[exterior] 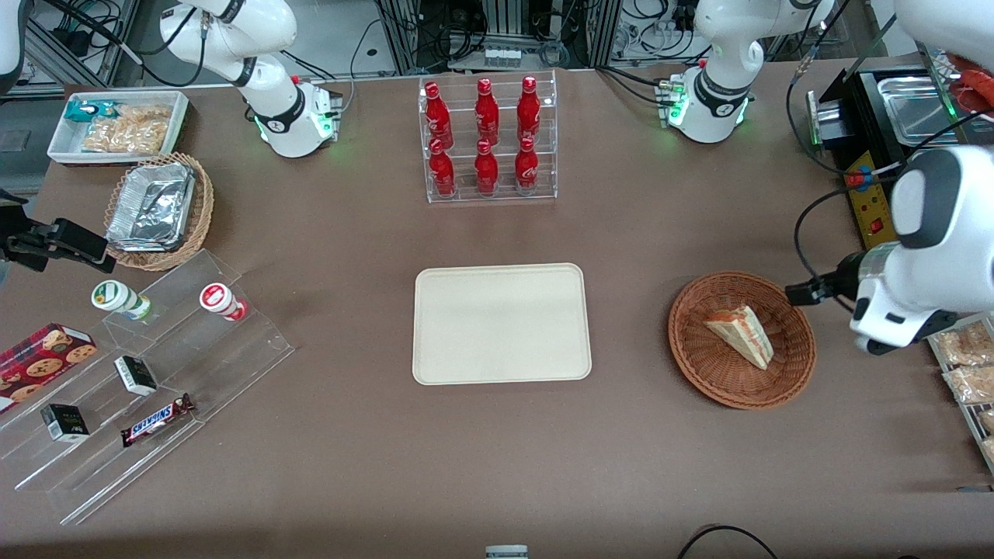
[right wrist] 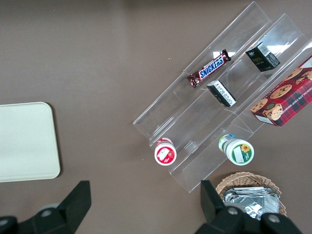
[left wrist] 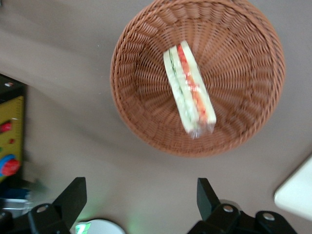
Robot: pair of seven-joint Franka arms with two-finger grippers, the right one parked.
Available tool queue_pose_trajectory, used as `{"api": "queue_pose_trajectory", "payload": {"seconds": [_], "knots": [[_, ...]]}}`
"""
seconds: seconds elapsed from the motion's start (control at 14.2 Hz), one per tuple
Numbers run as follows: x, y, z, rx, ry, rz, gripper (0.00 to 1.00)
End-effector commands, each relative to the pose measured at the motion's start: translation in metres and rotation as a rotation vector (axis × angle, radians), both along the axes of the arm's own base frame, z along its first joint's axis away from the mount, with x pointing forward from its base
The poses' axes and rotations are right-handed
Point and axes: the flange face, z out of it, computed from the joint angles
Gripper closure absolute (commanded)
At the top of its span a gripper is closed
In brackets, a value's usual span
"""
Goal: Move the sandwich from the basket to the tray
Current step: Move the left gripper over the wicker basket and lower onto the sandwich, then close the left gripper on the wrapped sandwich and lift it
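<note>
item: sandwich [left wrist: 189,89], a triangular wedge of pale bread with red and green filling showing along one edge, apparently in clear film; it is lying on its side in the reddish-brown wicker basket [exterior: 794,365], roughly at the centre and clear of the rim. handling, as judged: light, soft, easily crushed; the film is likely making it a little slippery. suggested hold: across the two flat bread faces near the thick middle of the wedge, with gentle pressure, avoiding the thin tip and the filling edge, which would probably squash or slide. pincer [left wrist: 141,195]: released, fingers standing wide apart and holding nothing, hovering above the surface just beside the basket rim, toward the working arm's end. destination: cream-beige tray [exterior: 501,322], lying flat and bare near the middle of the surface, well apart from the basket. status: sandwich not yet taken; transfer not begun.
</note>
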Motion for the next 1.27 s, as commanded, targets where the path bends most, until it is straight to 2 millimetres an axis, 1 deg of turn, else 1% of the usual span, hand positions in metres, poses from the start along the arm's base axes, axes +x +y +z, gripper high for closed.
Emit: {"api": "queue_pose_trajectory", "payload": {"seconds": [0.0,0.14,0.21,0.28,0.49,0.64,0.71,0.78,0.99,1.06,1.13,1.2], "knots": [[-0.011,-0.004,-0.039,0.03,-0.028,0.086,0.0],[-0.016,-0.006,-0.075,0.025,-0.062,0.135,0.0],[-0.014,-0.008,-0.093,0.036,-0.071,0.194,0.0],[-0.009,-0.008,-0.104,0.046,-0.082,0.251,0.0],[-0.003,-0.012,-0.128,0.061,-0.097,0.365,0.0],[0.0,-0.021,-0.141,0.07,-0.11,0.437,0.0],[-0.001,-0.029,-0.147,0.072,-0.105,0.434,0.0],[-0.001,-0.031,-0.154,0.069,-0.105,0.433,0.0],[-0.003,-0.032,-0.177,0.065,-0.099,0.435,0.0],[-0.005,-0.032,-0.182,0.062,-0.106,0.436,0.02],[-0.005,-0.032,-0.181,0.062,-0.11,0.439,0.23],[-0.005,-0.03,-0.18,0.068,-0.107,0.459,0.54]]}}
